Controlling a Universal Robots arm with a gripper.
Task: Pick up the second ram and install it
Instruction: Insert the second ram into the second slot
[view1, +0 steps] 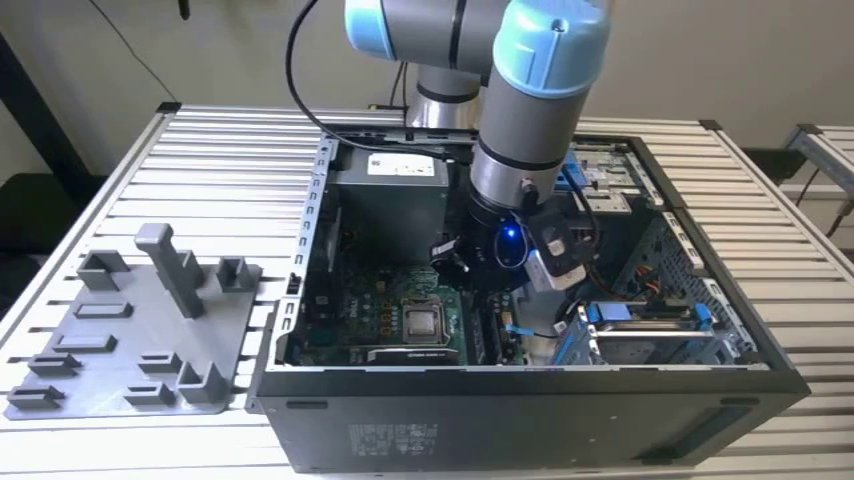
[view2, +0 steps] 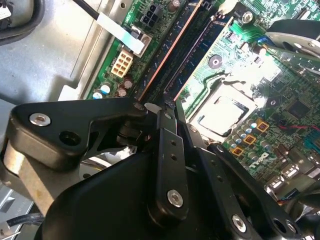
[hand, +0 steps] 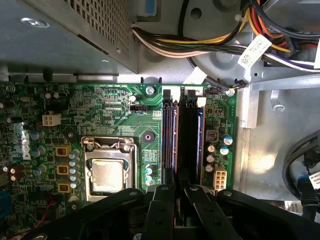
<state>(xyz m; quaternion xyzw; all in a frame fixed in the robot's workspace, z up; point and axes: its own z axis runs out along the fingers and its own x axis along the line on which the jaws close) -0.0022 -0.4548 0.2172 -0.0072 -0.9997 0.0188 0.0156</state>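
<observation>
My gripper (hand: 178, 192) is down inside the open computer case (view1: 534, 400), over the memory slots of the green board (hand: 100, 110). Its two black fingers (hand: 162, 205) stand close together, shut on the near end of the second ram (hand: 174, 140). The ram is a thin dark stick seen edge-on, lying along one long slot. In the second wrist view the ram (view2: 170, 55) runs away from the gripper (view2: 167, 107) with a copper-coloured edge. In the exterior view the gripper (view1: 497, 305) is largely covered by the wrist.
A second long slot with blue edges (hand: 191, 140) lies right beside the ram. The processor socket (hand: 107, 172) is close by, with bundled cables (hand: 225, 40) and a metal box (view1: 387, 190) past the slots. A grey holder with upright posts (view1: 134, 330) stands outside the case, at the exterior view's left.
</observation>
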